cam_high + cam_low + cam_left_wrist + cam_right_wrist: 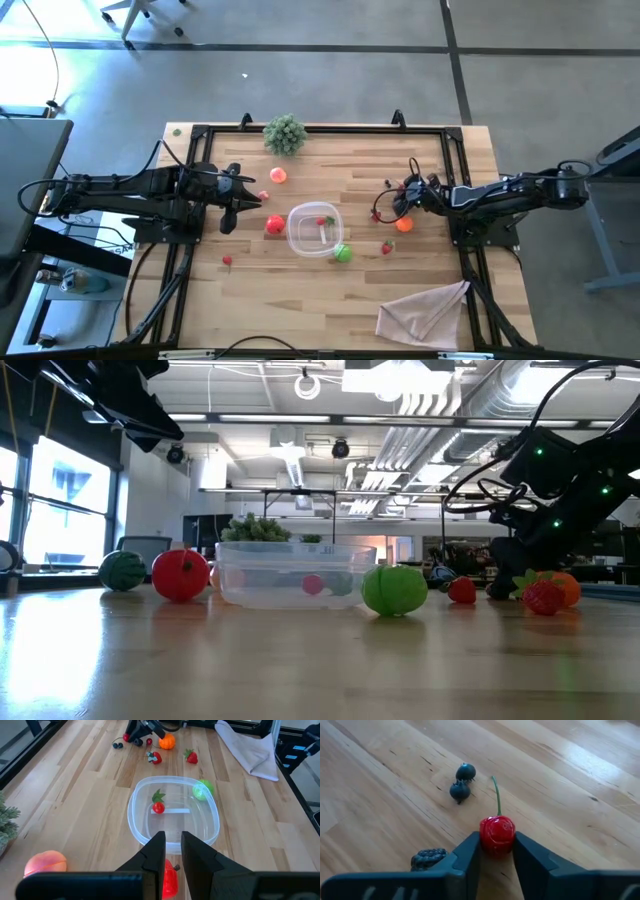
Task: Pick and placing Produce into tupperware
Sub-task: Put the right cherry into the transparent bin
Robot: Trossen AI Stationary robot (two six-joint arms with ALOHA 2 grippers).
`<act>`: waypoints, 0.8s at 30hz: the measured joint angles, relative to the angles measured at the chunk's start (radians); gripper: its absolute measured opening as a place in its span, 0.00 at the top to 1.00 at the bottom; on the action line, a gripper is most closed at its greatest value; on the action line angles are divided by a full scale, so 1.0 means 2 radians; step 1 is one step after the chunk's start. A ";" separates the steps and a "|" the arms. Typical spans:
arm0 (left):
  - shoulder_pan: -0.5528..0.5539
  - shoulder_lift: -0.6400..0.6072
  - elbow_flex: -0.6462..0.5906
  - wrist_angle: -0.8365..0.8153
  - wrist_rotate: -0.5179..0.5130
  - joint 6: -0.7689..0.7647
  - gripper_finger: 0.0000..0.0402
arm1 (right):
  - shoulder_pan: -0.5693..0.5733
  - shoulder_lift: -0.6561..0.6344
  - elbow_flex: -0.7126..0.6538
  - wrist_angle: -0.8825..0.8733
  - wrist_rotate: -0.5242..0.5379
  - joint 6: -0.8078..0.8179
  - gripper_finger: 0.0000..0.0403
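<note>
The clear tupperware [315, 231] sits mid-table with a small red tomato [158, 806] inside. My left gripper [173, 854] hovers left of the container, fingers a narrow gap apart, above a larger red tomato [274, 226] on the wood. A green fruit [343, 253] rests against the container's near right corner. A peach [278, 175], an orange [404, 225], strawberries [191, 756] and a small red berry [227, 261] lie around. My right gripper [497, 851] is low, right of the container, shut on a red cherry [497, 834]. My right gripper pinches the red cherry by its round body [485, 837], one finger on each side. The green stem [496, 795] points away past the fingertips. The fingers reach toward the table's left. Whether the cherry rests on the wood or is just clear of it does not show.
Two dark berries [461, 782] and a blackberry [429, 858] lie close to my right gripper. A grey-green sprig [285, 133] stands at the far edge and a beige cloth [425, 310] lies at the near right corner. Black rails frame the table.
</note>
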 joint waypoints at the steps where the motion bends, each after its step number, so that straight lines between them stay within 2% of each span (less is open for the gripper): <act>1: 0.000 0.000 0.000 0.000 0.000 0.000 0.87 | 0.000 0.000 0.000 0.000 0.003 0.000 0.78; 15: 0.000 0.000 0.000 0.000 0.000 0.000 0.87 | 0.000 -0.003 0.000 0.019 0.017 0.001 0.82; 24: 0.000 0.000 0.000 0.000 0.000 0.000 0.87 | 0.000 -0.049 0.008 0.062 -0.008 -0.033 0.82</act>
